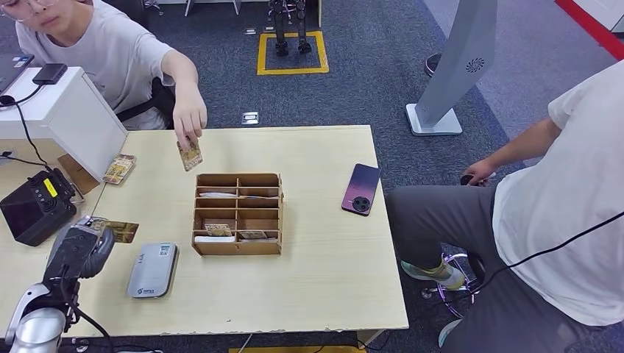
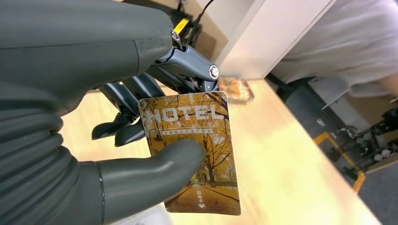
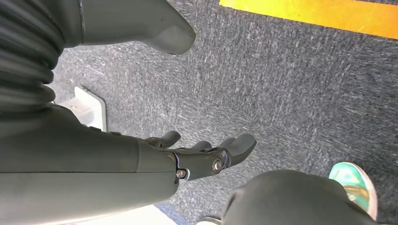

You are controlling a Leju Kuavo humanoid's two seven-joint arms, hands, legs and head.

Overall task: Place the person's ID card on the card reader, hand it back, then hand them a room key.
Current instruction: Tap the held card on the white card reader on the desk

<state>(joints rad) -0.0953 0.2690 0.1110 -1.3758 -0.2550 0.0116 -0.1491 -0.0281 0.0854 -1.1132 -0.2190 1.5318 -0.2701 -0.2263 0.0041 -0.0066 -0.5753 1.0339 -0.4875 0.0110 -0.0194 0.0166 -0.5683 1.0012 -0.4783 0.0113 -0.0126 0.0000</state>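
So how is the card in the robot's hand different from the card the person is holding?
The left hand pinches the hotel card low near the table's front left corner; the person's hand dangles the person's card over the far edge. Both look golden-brown.

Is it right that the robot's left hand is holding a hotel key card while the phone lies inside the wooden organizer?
Not quite. The left hand does hold the hotel key card, thumb pressed on its face, as the left wrist view shows. But the phone lies flat on the table, to the side of the wooden organizer and apart from it, as the head view shows.
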